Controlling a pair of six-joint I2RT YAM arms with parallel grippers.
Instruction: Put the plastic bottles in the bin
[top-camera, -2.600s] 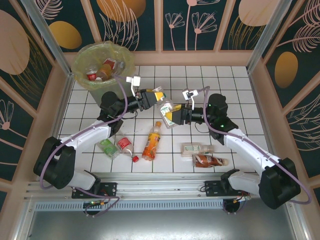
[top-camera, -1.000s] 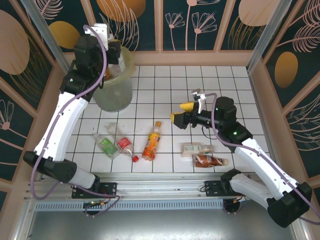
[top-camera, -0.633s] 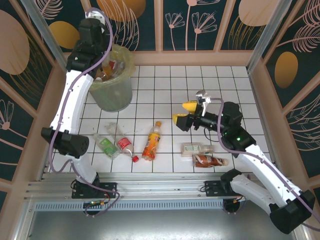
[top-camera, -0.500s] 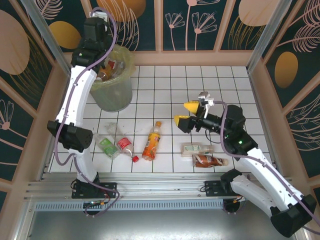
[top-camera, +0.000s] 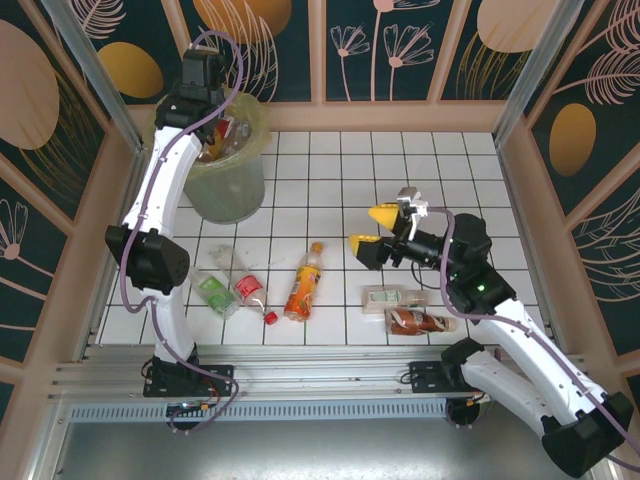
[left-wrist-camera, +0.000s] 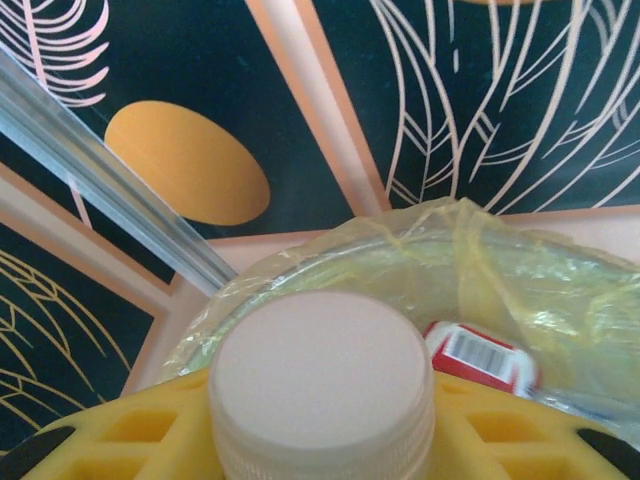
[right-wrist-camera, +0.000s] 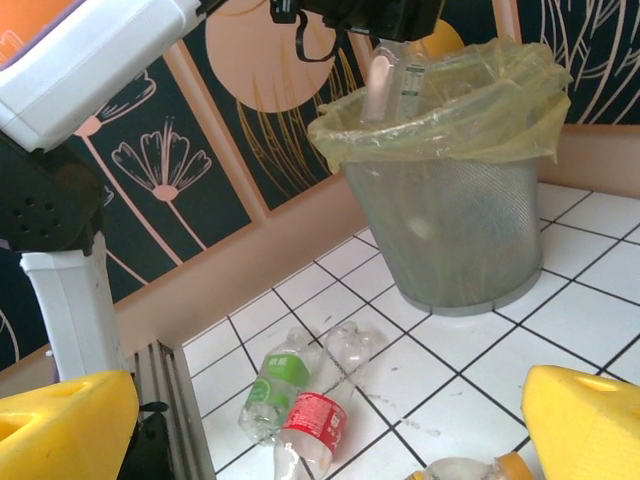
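Note:
The bin (top-camera: 225, 185) stands at the far left, a yellow-green bag (right-wrist-camera: 440, 105) over its rim. My left gripper (right-wrist-camera: 383, 38) hangs above the bin, shut on a clear plastic bottle (right-wrist-camera: 384, 82) just below its white cap (left-wrist-camera: 322, 385), between yellow fingers (left-wrist-camera: 110, 445). A red-labelled bottle (left-wrist-camera: 483, 352) lies inside the bin. My right gripper (top-camera: 373, 228) hovers open over mid-table, nothing between its yellow fingers (right-wrist-camera: 60, 425). On the tiles lie a green-label bottle (top-camera: 212, 292), a red-label bottle (top-camera: 250, 288), an orange bottle (top-camera: 303, 280), a pale-label bottle (top-camera: 392, 297) and a brown bottle (top-camera: 415, 320).
Low peach walls (top-camera: 385, 115) and patterned panels fence the white tiled table (top-camera: 440, 170). The metal rail (top-camera: 320, 360) runs along the near edge by the arm bases. Open tiles lie between the bin and my right gripper.
My left arm has carried the bottle from mid-table up over the bin and swung further above its rim. The right gripper has drifted slightly right, now open after holding the bottle.

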